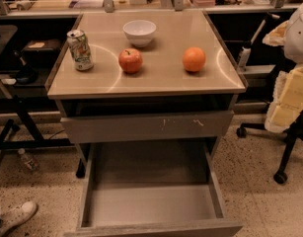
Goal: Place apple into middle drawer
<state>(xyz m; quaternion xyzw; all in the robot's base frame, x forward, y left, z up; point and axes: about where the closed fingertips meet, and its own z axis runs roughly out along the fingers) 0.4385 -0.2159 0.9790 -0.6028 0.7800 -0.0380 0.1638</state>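
My gripper is in view at the right; it is open. One apple [130, 60] sits on the countertop [161, 79] between one can [80, 50], left, and one orange [194, 59], right; one bowl [139, 32] farther. The middle drawer [151, 204] stands pulled out, nearer.

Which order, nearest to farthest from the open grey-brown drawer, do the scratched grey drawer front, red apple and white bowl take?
The gripper is in view at the right; measured from the open grey-brown drawer:
1. Scratched grey drawer front, just above it.
2. Red apple, mid tabletop.
3. White bowl, at the back.
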